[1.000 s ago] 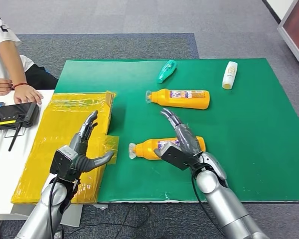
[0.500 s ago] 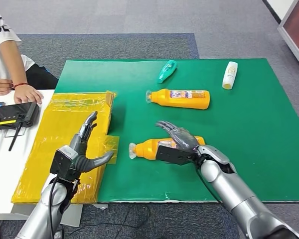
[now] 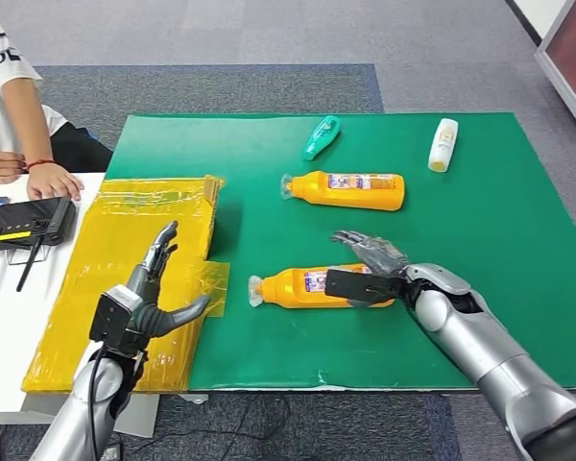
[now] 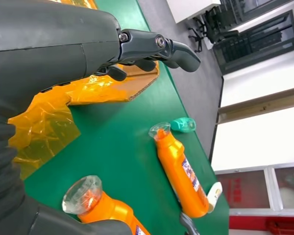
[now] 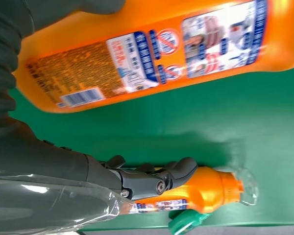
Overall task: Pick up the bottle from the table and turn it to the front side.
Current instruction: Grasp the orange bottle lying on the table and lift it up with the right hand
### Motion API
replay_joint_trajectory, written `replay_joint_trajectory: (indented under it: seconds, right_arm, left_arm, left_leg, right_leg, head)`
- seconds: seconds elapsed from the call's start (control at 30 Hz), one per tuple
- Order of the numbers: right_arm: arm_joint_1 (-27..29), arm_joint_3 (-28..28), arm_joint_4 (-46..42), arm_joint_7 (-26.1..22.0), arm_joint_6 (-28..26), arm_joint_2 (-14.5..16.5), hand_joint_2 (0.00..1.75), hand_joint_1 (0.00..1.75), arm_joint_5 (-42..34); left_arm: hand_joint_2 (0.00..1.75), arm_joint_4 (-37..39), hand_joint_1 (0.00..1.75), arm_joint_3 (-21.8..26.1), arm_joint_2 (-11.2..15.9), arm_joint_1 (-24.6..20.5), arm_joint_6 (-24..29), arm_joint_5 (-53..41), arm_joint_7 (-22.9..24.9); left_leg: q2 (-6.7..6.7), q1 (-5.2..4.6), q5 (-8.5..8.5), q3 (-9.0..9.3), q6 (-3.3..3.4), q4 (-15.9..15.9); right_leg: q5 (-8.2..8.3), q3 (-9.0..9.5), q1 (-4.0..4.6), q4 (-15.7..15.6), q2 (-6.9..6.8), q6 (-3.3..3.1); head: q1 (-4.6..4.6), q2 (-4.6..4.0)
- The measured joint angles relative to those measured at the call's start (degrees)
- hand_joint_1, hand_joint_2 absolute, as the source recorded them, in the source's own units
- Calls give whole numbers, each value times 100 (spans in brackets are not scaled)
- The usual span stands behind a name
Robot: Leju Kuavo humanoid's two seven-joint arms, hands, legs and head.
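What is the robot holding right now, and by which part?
Nothing is lifted yet. The right hand has its fingers spread around the base end of the near orange bottle, which lies on the green mat. The left hand hovers open.

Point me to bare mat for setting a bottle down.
Bare green mat right of both orange bottles, below the white bottle. Also the strip between the yellow sheet and the far orange bottle. Crowded around the near orange bottle, under the right robot hand.
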Motion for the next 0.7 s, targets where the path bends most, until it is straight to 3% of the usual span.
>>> replay_joint_trajectory:
  seconds: [0.2, 0.7]
  right_arm:
    - [-108, 164, 1, 51, 185, -141, 175, 0, -46]
    - [-496, 1025, 354, 32, 491, -144, 175, 0, -125]
  left_arm:
    - [175, 0, 0, 67, 2, 0, -69, 51, -28]
    - [175, 0, 0, 134, 11, -252, -175, 220, -34]
  left_leg:
    - [0, 0, 2, 0, -1, 0]
    - [-1, 0, 5, -2, 4, 0]
  right_leg:
    - [0, 0, 0, 0, 0, 0]
    - [4, 0, 0, 0, -1, 4]
  head:
    - [1, 0]
    - [1, 1]
